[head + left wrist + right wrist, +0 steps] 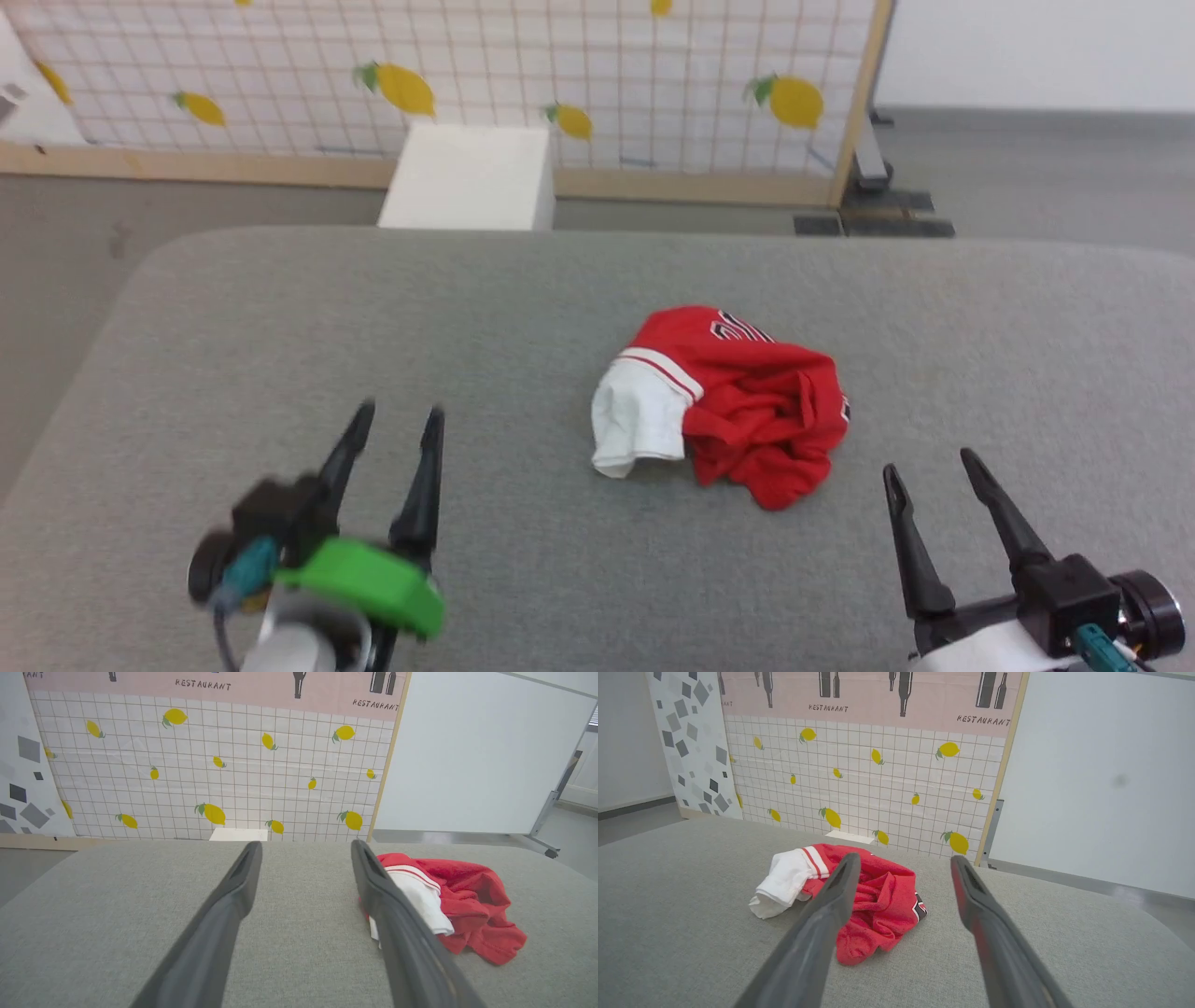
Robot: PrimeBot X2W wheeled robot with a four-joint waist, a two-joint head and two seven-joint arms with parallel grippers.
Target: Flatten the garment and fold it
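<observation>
Red jersey cloth, the garment (747,401) lies crumpled on the grey table (373,308), between our left gripper (400,411) and right gripper (929,462), both spread wide, holding nothing. We judge it light, limp and easily bunched; the white sleeve (639,420) looks the surest hold.

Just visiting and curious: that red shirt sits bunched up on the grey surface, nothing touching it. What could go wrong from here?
The garment lies in a crumpled heap, so the open jaws may pinch several layers together and lift a lump instead of spreading it. Its white sleeve sticks out at one side; tugging only there could drag the heap across the table rather than open it.
</observation>
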